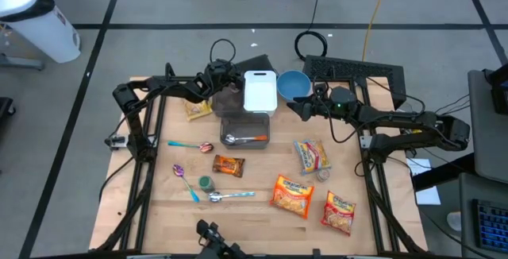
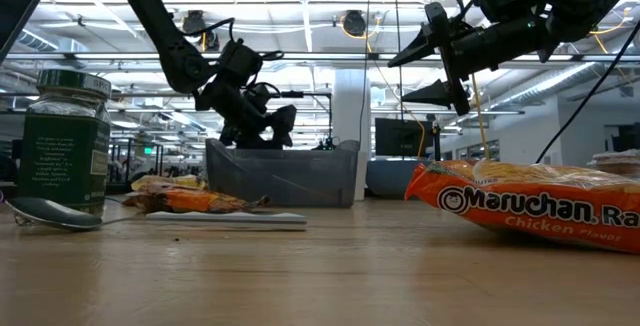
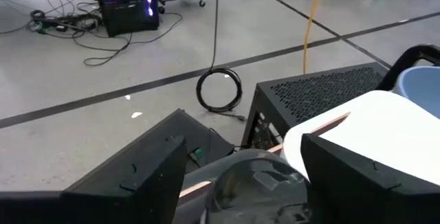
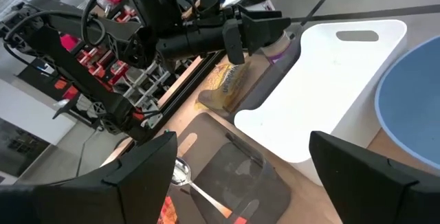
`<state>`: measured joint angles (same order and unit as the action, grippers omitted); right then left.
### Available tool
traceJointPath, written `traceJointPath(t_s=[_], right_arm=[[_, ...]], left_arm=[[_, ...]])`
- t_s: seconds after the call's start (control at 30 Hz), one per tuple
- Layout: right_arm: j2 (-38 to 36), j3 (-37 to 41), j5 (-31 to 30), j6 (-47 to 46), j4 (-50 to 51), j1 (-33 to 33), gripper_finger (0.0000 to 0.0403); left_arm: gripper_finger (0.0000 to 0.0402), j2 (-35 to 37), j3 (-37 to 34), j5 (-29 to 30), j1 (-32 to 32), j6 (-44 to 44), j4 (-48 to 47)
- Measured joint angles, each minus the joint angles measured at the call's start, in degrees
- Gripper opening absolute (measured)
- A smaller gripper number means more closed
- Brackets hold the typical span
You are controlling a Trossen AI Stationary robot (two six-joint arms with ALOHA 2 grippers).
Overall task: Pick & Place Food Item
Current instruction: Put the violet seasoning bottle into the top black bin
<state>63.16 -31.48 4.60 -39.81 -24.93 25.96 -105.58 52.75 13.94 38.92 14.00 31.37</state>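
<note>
Directly below left jaws, grey bin

Grey floor (image 1: 159,5) (black lines), cables (image 3: 220,90) strewn.

The surface (image 1: 262,215) is pale wood with a smooth, matt grain. The noodle packets (image 1: 292,195) are glossy printed plastic film that crinkles and catches light. The cutting board (image 1: 259,90) is smooth white plastic, matt. The bin (image 1: 244,129) looks like grey, slightly translucent plastic. The spoon (image 2: 55,214) near the front edge is polished metal, mirror-bright. The jar (image 2: 63,141) is clear glass with a paper label and a dark lid. The bowl (image 1: 293,84) is smooth blue plastic.
</note>
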Motion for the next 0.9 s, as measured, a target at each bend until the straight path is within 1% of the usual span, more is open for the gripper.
traceJointPath(t_s=[0.1, 0.23, 0.4, 0.6, 0.73, 0.9], right_arm=[[0.0, 0.0, 0.0, 0.0, 0.0, 0.0, 0.0322], [0.0, 0.0, -0.02, 0.0, -0.02, 0.0, 0.0322], [0.0, 0.0, -0.02, 0.0, -0.04, 0.0, 0.0322], [0.0, 0.0, -0.04, 0.17, -0.04, -0.02, 0.0322], [0.0, 0.0, -0.15, 0.42, -0.05, -0.02, 0.0322], [0.0, 0.0, -0.26, 0.6, -0.04, -0.02, 0.0322]], left_arm=[[0.0291, 0.15, 0.0, -2.28, 0.0, 0.01, 0.69], [0.028, 1.21, 0.0, -3.73, 0.0, -0.84, 1.78], [0.0271, 3.66, 0.0, -3.86, 0.0, -5.69, 0.68], [0.0277, 8.77, 0.02, -3.85, 0.0, -11.31, -5.41], [0.0282, 12.5, 0.02, -3.92, 0.0, -12.0, -12.24], [0.0269, 16.82, 0.02, -6.47, 0.09, -13.19, -20.91]])
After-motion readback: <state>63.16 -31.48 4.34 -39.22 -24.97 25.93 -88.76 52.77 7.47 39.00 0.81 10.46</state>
